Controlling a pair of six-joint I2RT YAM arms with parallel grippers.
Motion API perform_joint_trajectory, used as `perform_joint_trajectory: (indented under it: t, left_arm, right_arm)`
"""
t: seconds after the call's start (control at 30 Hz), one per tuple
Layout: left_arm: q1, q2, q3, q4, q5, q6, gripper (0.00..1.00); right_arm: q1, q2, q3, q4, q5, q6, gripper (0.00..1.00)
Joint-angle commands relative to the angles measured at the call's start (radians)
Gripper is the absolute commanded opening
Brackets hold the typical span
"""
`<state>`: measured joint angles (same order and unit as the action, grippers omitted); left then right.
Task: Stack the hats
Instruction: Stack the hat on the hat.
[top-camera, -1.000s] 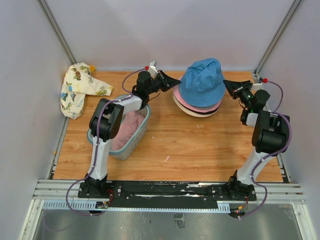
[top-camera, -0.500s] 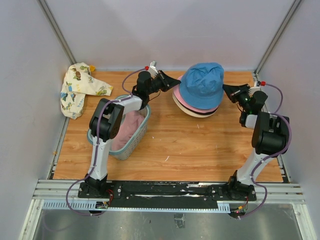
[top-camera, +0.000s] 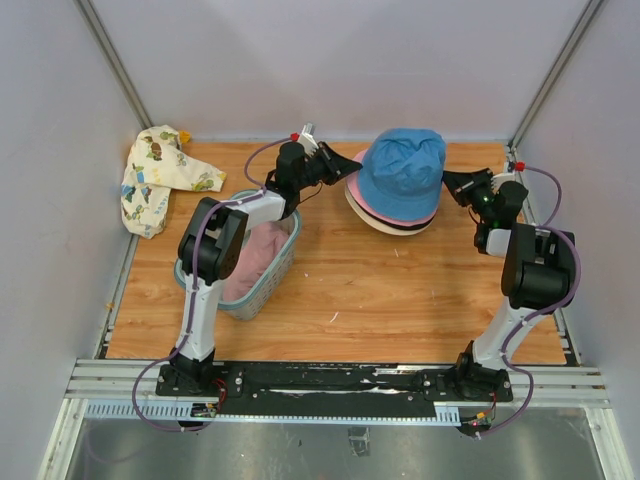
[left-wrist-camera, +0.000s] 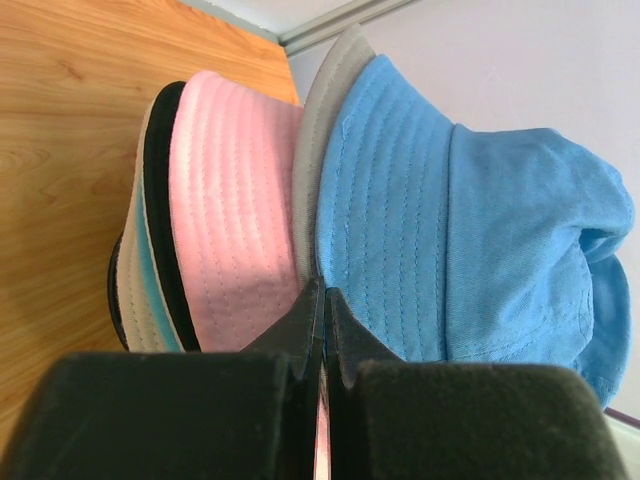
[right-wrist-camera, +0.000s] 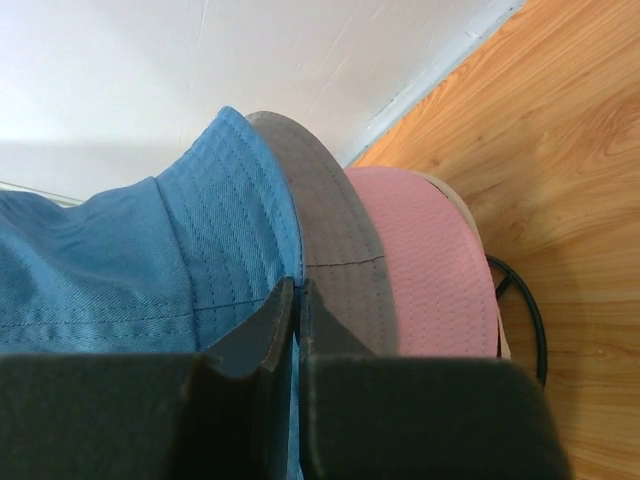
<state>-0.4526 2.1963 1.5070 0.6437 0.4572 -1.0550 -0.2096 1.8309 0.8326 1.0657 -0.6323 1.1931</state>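
A blue hat (top-camera: 403, 170) sits on top of a stack of hats at the back of the table, over a pink hat (top-camera: 366, 206) and cream and dark brims. My left gripper (top-camera: 352, 167) is shut on the blue hat's left brim edge. In the left wrist view the closed gripper (left-wrist-camera: 322, 297) pinches the seam between the blue hat (left-wrist-camera: 480, 220) and its grey underside, next to the pink hat (left-wrist-camera: 225, 220). My right gripper (top-camera: 448, 181) is shut on the right brim; the right wrist view has the gripper (right-wrist-camera: 298, 292) closed on the blue hat (right-wrist-camera: 120, 260).
A blue-grey mesh basket (top-camera: 283, 264) stands left of the middle with a soft pink thing (top-camera: 252, 255) inside, under the left arm. A cream cloth with cartoon prints (top-camera: 160, 180) lies at the back left corner. Walls close in the back and both sides.
The right gripper has moved left toward the stack, and the blue hat has settled lower and squarer over the pink hat. The left gripper has not moved; both stay shut.
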Motion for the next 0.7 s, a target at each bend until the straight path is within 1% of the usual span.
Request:
perform_joint_trajectory:
  t: [0.0, 0.23, 0.67]
  left_arm:
    - [-0.005, -0.017, -0.013, -0.157, -0.033, 0.065, 0.0]
    - [-0.005, -0.021, -0.002, -0.224, -0.062, 0.096, 0.0]
    - [-0.005, -0.007, 0.01, -0.296, -0.082, 0.124, 0.0]
  right_arm:
    - [0.019, 0.043, -0.043, -0.171, 0.015, -0.101, 0.01]
    - [0.018, 0.047, -0.037, -0.26, 0.041, -0.156, 0.01]
    - [0.018, 0.079, 0.003, -0.435, 0.104, -0.223, 0.01]
